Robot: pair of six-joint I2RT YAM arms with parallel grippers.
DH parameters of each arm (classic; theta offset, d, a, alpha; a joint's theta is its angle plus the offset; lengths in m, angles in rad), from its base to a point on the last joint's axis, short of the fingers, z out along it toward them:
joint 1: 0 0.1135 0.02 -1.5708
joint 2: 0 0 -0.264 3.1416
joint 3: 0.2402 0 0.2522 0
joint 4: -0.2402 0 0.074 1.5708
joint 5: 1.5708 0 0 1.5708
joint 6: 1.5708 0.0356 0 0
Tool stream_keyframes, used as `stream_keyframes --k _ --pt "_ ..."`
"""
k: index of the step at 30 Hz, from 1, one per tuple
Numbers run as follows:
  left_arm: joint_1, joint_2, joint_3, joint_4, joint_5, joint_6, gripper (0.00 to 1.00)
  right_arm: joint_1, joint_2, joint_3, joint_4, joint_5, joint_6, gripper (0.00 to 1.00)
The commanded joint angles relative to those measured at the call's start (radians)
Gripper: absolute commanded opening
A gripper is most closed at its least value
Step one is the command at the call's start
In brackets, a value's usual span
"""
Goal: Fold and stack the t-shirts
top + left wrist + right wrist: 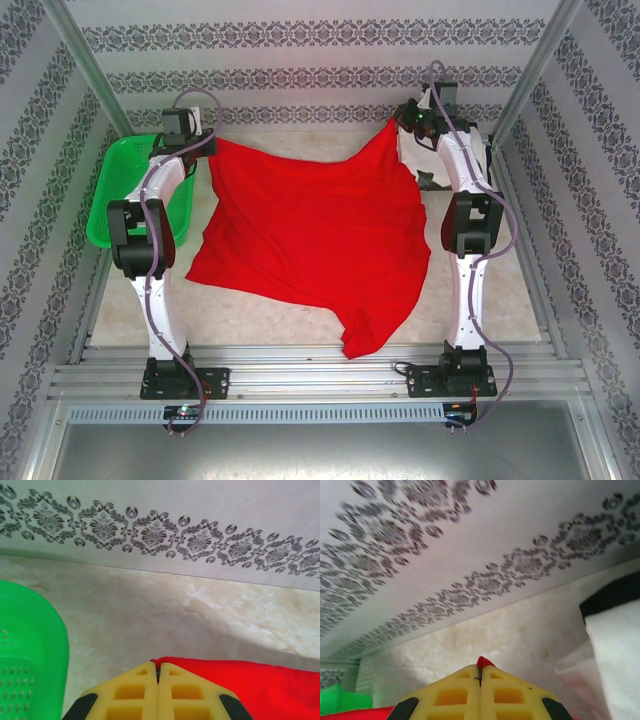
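Note:
The red t-shirt (310,235) hangs stretched across the table's middle, plain side up, with one end trailing toward the near edge. My left gripper (207,143) is shut on its far left corner; in the left wrist view the yellow jaws (158,666) pinch the red cloth (260,685). My right gripper (400,123) is shut on the far right corner, and a red tip (483,661) pokes out between its closed fingers (480,670). The white t-shirt with black blotches (432,180) lies crumpled under the right arm; its white cloth (615,650) is on the right of the right wrist view.
A green mesh basket (115,190) stands at the table's left, close beside the left arm; its rim (30,645) is just left of the left gripper. Patterned walls close in the back and both sides. A metal rail (320,375) runs along the near edge.

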Motion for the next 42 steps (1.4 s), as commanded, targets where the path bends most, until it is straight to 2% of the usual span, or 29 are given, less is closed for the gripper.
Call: stream_keyframes --k 1,10,19,28,34,42 --pt "0.012 -0.008 0.016 0.046 0.053 0.023 0.00 0.015 -0.137 -0.114 0.034 0.024 -0.062 0.00" --pt "0.011 -0.115 -0.144 0.078 0.121 0.047 0.00 0.034 -0.367 -0.452 0.082 0.060 -0.149 0.00" --pt "0.011 -0.222 -0.294 0.086 0.128 0.068 0.00 0.031 -0.537 -0.723 0.132 0.078 -0.181 0.00" --pt "0.015 -0.265 -0.356 0.049 0.094 0.092 0.00 0.008 -0.652 -0.918 0.134 0.074 -0.165 0.00" --pt "0.021 -0.269 -0.362 0.002 0.033 0.129 0.00 -0.024 -0.730 -1.029 0.135 0.083 -0.132 0.00" --pt "0.022 -0.279 -0.420 -0.017 0.012 0.148 0.00 -0.027 -0.777 -1.143 0.131 0.064 -0.092 0.00"
